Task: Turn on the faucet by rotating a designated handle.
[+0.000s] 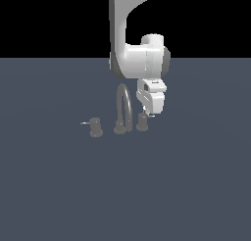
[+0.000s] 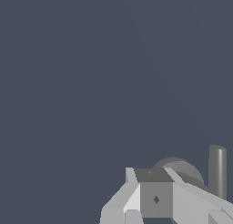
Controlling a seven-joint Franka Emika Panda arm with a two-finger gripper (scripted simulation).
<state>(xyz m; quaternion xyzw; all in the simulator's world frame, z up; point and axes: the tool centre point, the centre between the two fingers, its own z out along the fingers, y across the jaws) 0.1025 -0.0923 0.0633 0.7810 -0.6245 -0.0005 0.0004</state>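
Exterior view is showing the claw hanging right at the handle, on that view's right of the faucet on the surface; its jaw state I cannot tell — the pin may be slipping past if the claw is pushing off-centre.

I can read no text, label, brand, number or sign anywhere here. My gripper carries no lettering I can make out, and the faucet beside it is plain grey-brown metal.
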